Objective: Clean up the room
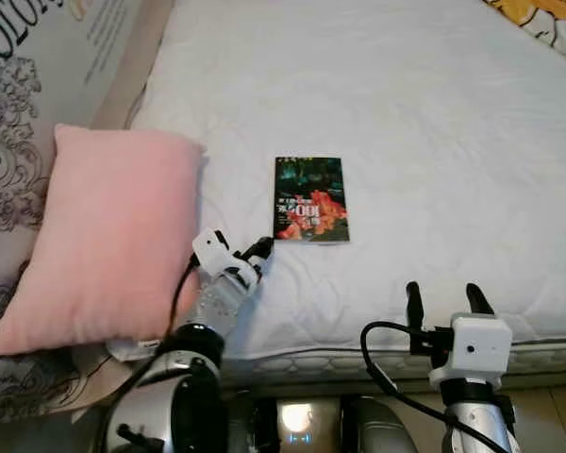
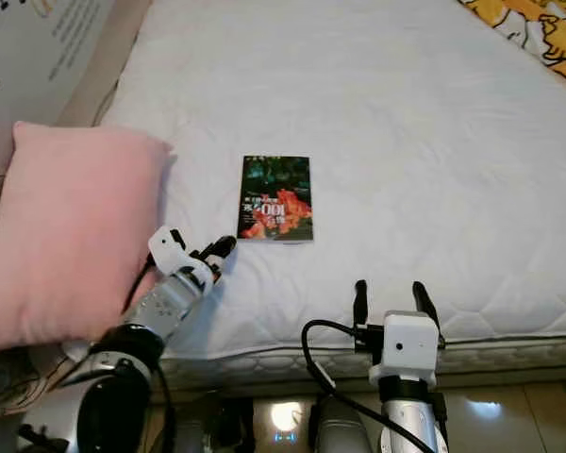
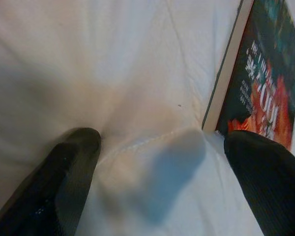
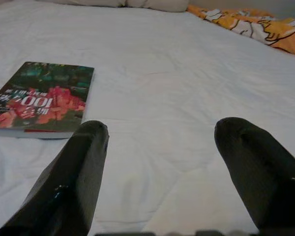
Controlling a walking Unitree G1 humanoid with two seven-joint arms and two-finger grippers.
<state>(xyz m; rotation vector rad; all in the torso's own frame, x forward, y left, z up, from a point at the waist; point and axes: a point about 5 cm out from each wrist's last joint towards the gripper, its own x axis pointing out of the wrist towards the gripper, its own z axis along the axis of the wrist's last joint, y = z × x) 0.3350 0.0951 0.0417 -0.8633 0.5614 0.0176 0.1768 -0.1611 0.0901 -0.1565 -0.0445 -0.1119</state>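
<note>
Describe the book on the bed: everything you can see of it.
The book is a thin paperback with a glossy dark green cover, red-orange flowers and pale lettering. It lies flat and closed, cover up, on the white quilted mattress, apart from the pink pillow. The open left gripper presses into the mattress at its near corner; one finger overlaps that corner.

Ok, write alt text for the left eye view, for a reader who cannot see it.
A dark book with red flowers on its cover lies flat on a white mattress, with the left claw open at its near left corner. A pink pillow lies to the left; the right claw is open at the mattress's near edge.
</note>
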